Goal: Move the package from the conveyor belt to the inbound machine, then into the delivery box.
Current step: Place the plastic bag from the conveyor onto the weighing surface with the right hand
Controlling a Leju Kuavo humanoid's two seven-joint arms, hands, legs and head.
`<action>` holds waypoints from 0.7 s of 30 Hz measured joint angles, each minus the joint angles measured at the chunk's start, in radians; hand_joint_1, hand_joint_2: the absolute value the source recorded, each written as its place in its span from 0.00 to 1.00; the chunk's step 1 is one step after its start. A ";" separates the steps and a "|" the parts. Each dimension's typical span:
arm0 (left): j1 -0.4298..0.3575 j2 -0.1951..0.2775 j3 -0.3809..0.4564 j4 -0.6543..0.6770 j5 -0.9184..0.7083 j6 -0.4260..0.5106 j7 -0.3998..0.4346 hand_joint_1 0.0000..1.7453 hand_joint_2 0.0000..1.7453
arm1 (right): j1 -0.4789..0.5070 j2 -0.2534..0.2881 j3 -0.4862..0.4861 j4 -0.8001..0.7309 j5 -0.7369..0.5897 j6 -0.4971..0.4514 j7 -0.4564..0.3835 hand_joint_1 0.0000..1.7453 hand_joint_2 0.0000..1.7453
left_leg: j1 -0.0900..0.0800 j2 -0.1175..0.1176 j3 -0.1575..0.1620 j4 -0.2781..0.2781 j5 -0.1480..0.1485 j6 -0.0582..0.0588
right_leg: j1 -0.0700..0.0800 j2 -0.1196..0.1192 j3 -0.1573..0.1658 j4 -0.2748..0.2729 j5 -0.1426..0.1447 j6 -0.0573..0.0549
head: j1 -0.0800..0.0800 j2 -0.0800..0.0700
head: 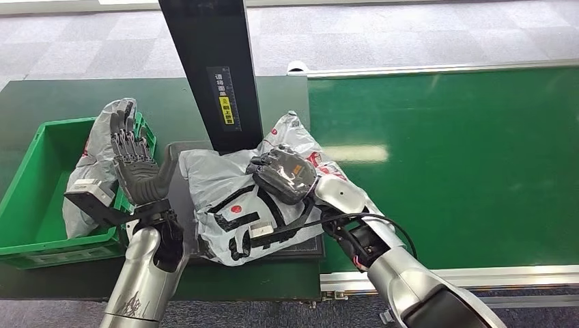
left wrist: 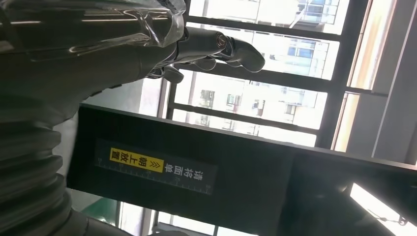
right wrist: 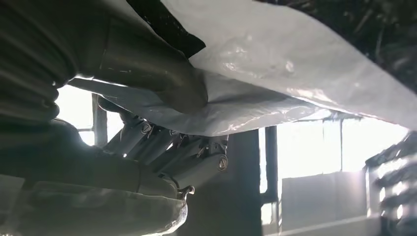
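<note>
Grey package (head: 235, 205) flat on the inbound machine's dark plate (head: 179, 154), beneath the black post (head: 208, 61). Right hand (head: 283, 174) gripping its upper edge, thumb and fingers clamped on plastic. Left hand (head: 133, 160) raised, fingers apart, empty, beside green delivery box (head: 27, 184).

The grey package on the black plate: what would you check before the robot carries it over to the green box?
1. Right hand grips the grey package: ok, thumb and fingers pinch its edge in the right wrist view.
2. Package on the inbound machine's black plate: ok.
3. Package scanned: cannot tell.
4. Left hand free: ok, raised with fingers apart.
5. Room in the green box: ok, another bag sits there but the rest is empty.
</note>
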 joint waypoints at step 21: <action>-0.060 -0.015 -0.048 0.031 -0.008 -0.008 0.004 0.00 1.00 | -0.012 0.078 0.147 0.135 0.021 0.180 0.066 1.00 1.00 | 0.000 0.000 0.000 0.000 0.000 0.000 | 0.000 0.000 0.000 0.000 0.000 0.000 | 0.000 0.000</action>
